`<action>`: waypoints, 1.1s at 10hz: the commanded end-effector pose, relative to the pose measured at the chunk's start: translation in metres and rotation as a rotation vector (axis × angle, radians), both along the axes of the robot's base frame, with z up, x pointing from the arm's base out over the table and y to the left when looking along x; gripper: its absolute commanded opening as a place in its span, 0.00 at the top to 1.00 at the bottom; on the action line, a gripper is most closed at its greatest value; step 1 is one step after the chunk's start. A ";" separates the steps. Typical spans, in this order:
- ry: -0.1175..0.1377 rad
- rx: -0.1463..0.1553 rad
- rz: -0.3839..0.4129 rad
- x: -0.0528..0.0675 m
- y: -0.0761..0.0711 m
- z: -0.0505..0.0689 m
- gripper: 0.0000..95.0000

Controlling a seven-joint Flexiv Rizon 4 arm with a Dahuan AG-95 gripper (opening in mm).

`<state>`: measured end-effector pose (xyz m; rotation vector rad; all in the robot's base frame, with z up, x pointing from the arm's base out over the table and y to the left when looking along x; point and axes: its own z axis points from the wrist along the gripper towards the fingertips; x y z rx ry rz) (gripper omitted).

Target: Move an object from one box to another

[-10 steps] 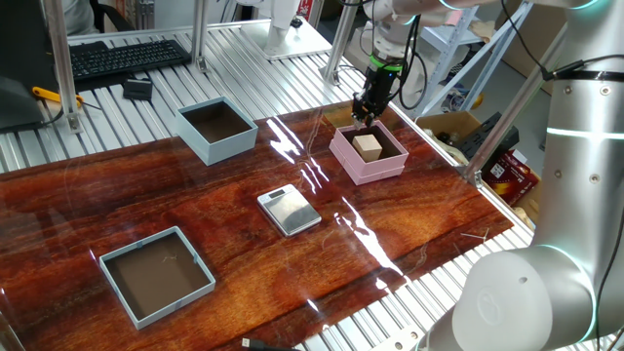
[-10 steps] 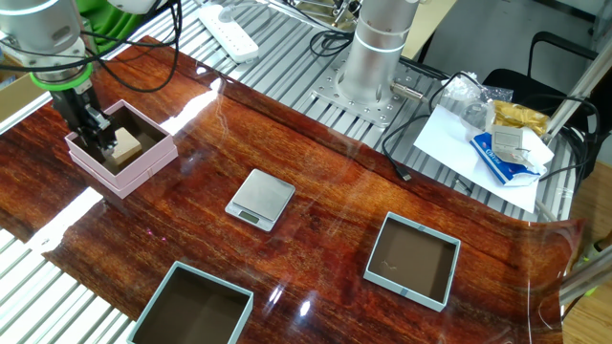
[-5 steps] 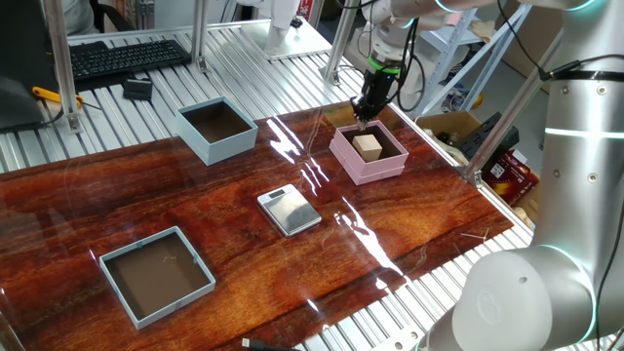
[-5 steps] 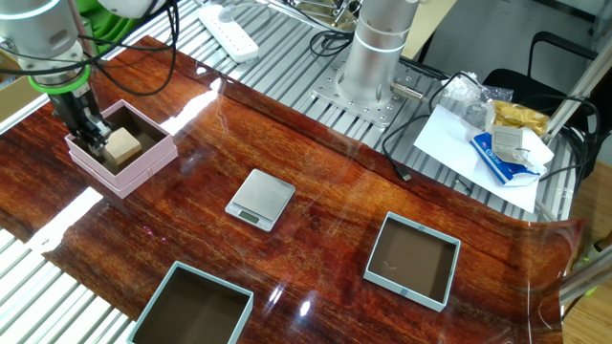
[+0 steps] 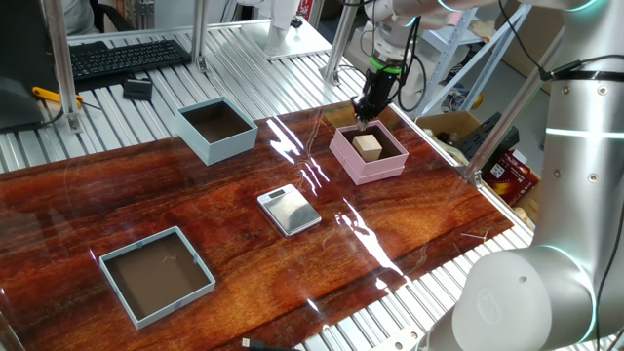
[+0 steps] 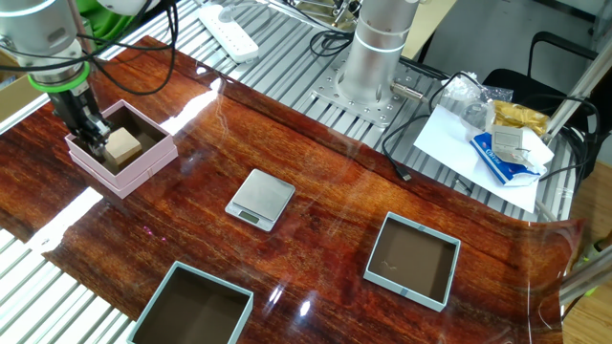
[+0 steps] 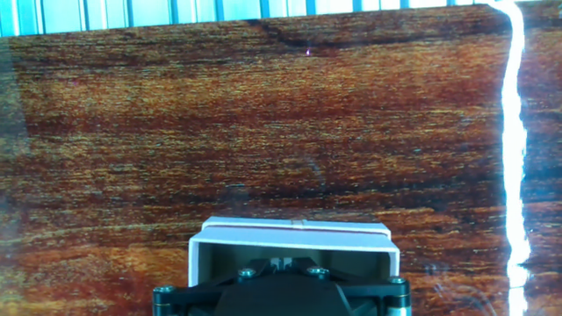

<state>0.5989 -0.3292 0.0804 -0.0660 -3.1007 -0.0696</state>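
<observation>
The object, a small tan cube (image 5: 368,146) (image 6: 121,146), lies inside the pink box (image 5: 375,172) (image 6: 122,181) at the table's far end. My gripper (image 5: 362,116) (image 6: 96,135) hangs over the box's back edge, just beside the cube, shut with nothing between its fingers. In the hand view the shut gripper (image 7: 274,263) sits just behind the pink box's pale wall (image 7: 294,232), and the cube does not show there. The tall light blue box (image 5: 210,148) (image 6: 174,276) stands empty, well away from the gripper.
A flat silver scale (image 5: 289,209) (image 6: 260,199) lies mid-table. A shallower grey-blue tray (image 5: 171,304) (image 6: 402,290) sits on the wood. A keyboard (image 5: 127,56) and metal posts stand behind the table. Papers (image 6: 497,143) and cables lie by the arm's base (image 6: 375,57).
The fingers have closed fully and the gripper has lowered slightly at the box's back edge. The cube has not moved and stays in the pink box.
</observation>
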 end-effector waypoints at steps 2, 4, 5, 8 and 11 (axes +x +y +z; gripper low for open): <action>-0.001 -0.002 -0.002 0.001 -0.001 -0.001 1.00; -0.001 -0.004 -0.006 0.001 -0.001 -0.001 0.80; 0.000 -0.004 -0.008 0.001 -0.001 -0.001 0.80; 0.001 -0.001 -0.007 0.001 -0.001 -0.001 0.80; 0.009 -0.002 0.026 0.001 -0.001 -0.001 1.00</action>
